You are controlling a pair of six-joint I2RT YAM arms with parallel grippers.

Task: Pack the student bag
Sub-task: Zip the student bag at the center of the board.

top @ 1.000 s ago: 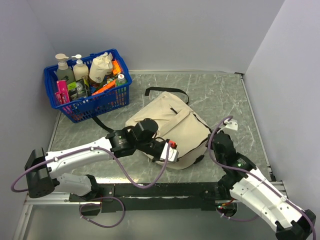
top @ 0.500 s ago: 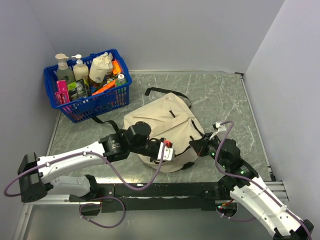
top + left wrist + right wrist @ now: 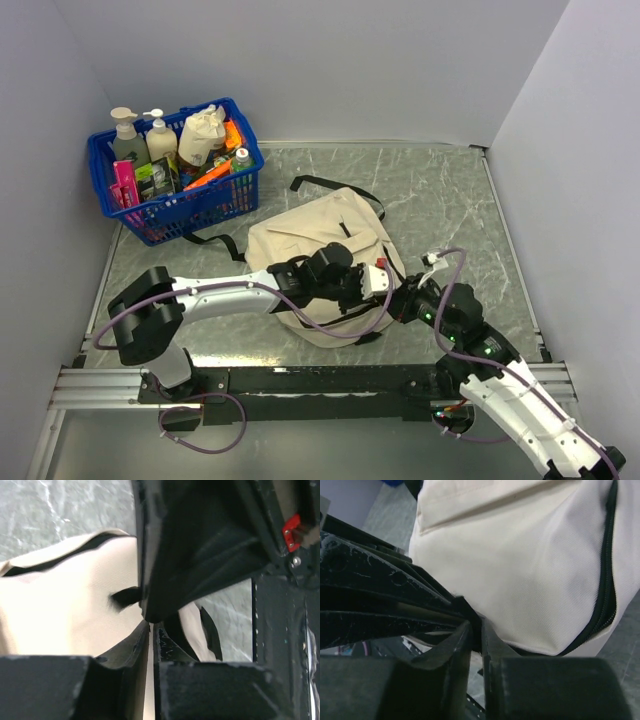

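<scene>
Basket of blue plastic mesh (image 3: 232, 190), far left corner, full of bottles and packets; nothing seen in the bag. Cream canvas student bag (image 3: 300, 245), table centre, black zipper line (image 3: 606, 575) along its near side; whether open, cannot tell. Left gripper (image 3: 383, 283) and right gripper (image 3: 407, 301) meet at bag's near right edge, each with fingers pressed together, probably pinching fabric or zipper. Bare marble-patterned tabletop (image 3: 450, 190) right of bag offers room; grey walls close both sides.

I'm seeing a grey marbled table (image 3: 440, 190). A cream bag (image 3: 310, 245) is lying on it near centre; a blue basket (image 3: 205, 205) is sitting at the far left corner.
</scene>
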